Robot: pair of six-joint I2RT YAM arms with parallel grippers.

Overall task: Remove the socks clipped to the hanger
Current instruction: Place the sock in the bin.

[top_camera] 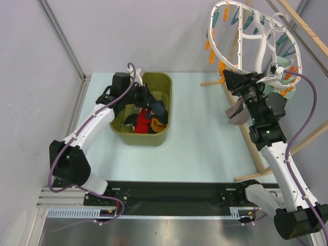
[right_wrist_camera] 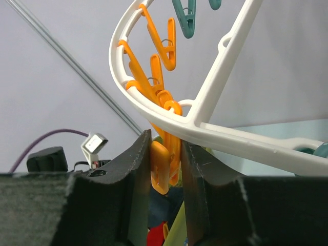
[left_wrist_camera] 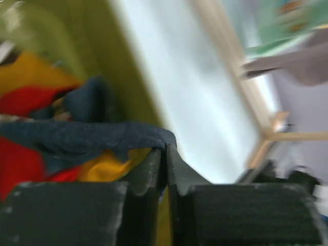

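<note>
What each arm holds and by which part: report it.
Left fingers pinch the dark sock by its edge; right fingers squeeze an orange peg by its sides, under the hanger.

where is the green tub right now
In the top view the olive-green tub sits left of centre on the table, under the left gripper, with socks piled inside.

Left arm reaches forward and dips, its claw (left_wrist_camera: pixel 166 149) pointing down, jaws nearly together. Right arm stands raised, elbow bent, its claw (right_wrist_camera: pixel 165 146) pinched onto an orange peg (right_wrist_camera: pixel 160 171).
</note>
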